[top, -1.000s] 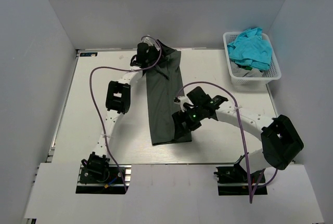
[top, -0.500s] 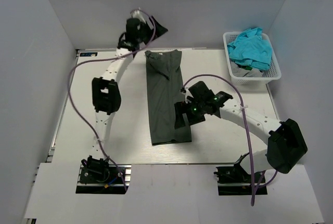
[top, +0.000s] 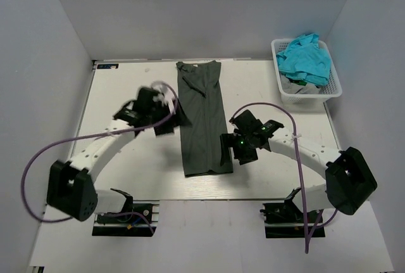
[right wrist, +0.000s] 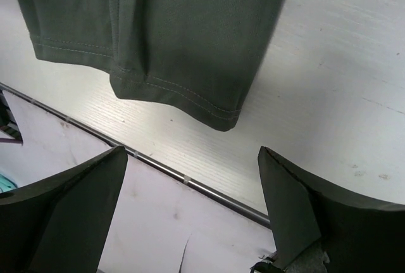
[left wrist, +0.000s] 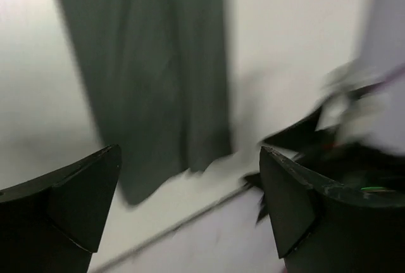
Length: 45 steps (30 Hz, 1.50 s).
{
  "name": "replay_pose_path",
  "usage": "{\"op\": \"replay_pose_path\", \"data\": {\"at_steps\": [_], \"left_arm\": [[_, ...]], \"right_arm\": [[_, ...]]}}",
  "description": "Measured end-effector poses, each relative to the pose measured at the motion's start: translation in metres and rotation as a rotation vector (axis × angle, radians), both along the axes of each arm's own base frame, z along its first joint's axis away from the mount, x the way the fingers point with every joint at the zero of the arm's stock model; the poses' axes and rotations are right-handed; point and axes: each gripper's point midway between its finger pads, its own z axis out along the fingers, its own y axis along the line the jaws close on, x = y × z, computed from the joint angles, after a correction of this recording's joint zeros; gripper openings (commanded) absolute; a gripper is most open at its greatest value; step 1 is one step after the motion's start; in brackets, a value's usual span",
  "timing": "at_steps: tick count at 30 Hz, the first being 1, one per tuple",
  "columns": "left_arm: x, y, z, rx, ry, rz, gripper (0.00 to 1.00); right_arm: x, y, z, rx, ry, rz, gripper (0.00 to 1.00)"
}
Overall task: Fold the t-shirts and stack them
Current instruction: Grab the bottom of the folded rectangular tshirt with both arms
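Charcoal tee (top: 202, 121) lay flat mid-worktop (top: 120, 89), folded lengthwise into a long narrow strip running from the far edge toward the near edge, stitched hem at the near end. L arm (top: 95, 152) reached in from the left. L jaws hovered just beside the strip's left edge, approx mid-length, spread wide w/ nothing btwn them. L wrist view was motion-blurred but showed the tee's near end and bare worktop in the gap. R arm (top: 304, 149) curved in from the right. R jaws sat just beside the strip's right edge, close to the hem, also spread wide and holding nothing. R wrist view showed the hem w/ doubled layers, stopping short of the metal rail (right wrist: 190, 181) at the worktop's near edge. Turquoise tee (top: 305, 57) was bunched in a heap in the white lattice basket (top: 332, 89) at the far-right corner, well apart from the charcoal tee, w/ a bit of grey cloth (top: 297, 87) under it. Purple cables (top: 38, 159) looped off both arms
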Motion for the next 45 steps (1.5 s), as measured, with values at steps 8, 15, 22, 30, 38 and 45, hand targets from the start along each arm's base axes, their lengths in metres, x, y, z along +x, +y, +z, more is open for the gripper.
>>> {"op": "replay_pose_path", "data": {"at_steps": [8,15,22,30,38,45], "left_arm": [[-0.148,0.008,-0.152,0.218,0.572,-0.19,0.98],[-0.162,-0.009,-0.162,0.271,0.569,-0.33,0.92],[-0.172,-0.008,-0.183,0.361,0.603,-0.38,0.84],[-0.167,-0.017,-0.19,0.404,0.616,-0.402,0.59],[-0.164,-0.019,-0.195,0.427,0.601,-0.404,0.33],[-0.16,-0.023,-0.197,0.433,0.6,-0.405,0.0]], "right_arm": [[-0.001,0.004,-0.019,-0.024,0.056,0.008,0.9],[-0.005,0.003,-0.031,-0.051,0.099,0.018,0.9],[-0.009,0.003,-0.04,-0.061,0.138,0.032,0.9],[-0.013,0.005,-0.046,-0.061,0.18,0.043,0.89],[-0.015,0.008,-0.052,-0.054,0.201,0.08,0.46],[-0.013,0.007,-0.058,-0.07,0.196,0.099,0.03]]}}
